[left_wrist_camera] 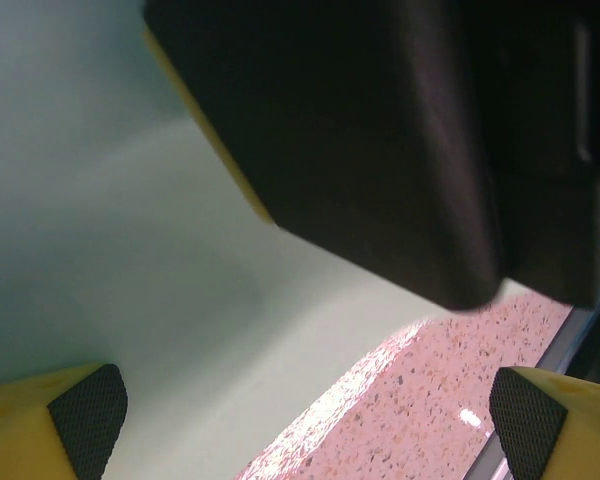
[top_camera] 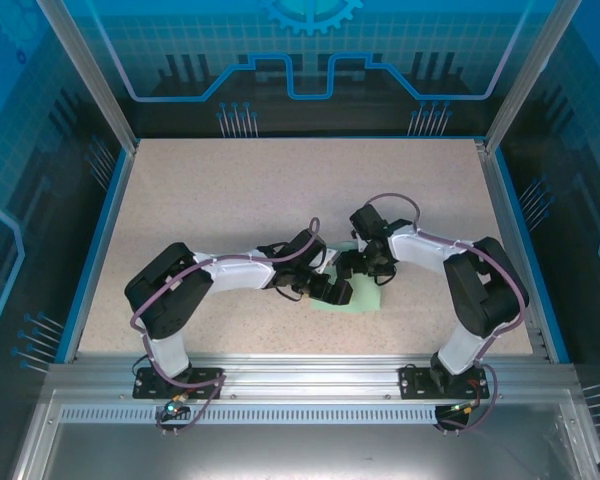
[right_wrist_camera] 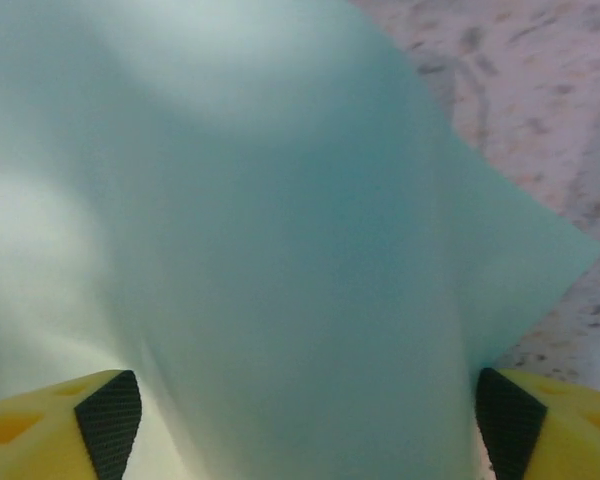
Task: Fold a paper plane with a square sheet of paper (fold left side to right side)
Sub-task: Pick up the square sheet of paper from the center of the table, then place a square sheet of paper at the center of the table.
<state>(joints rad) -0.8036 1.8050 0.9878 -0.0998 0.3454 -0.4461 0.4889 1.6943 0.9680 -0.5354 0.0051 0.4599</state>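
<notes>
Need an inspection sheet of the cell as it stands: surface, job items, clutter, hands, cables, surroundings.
Surface: speckled beige table with blue edging.
Job's things: pale green sheet of paper near the middle front of the table, under both hands; the right wrist view suggests it is bowed rather than flat.
Clutter: nothing seen.
Hands: left hand open, low over the paper; right hand open, with paper between its fingers; the two sit close together.
Cables: purple cable looped beside the left arm, another arched over the right arm; both off the paper.
Surroundings: aluminium frame, blue panels around the cell.
</notes>
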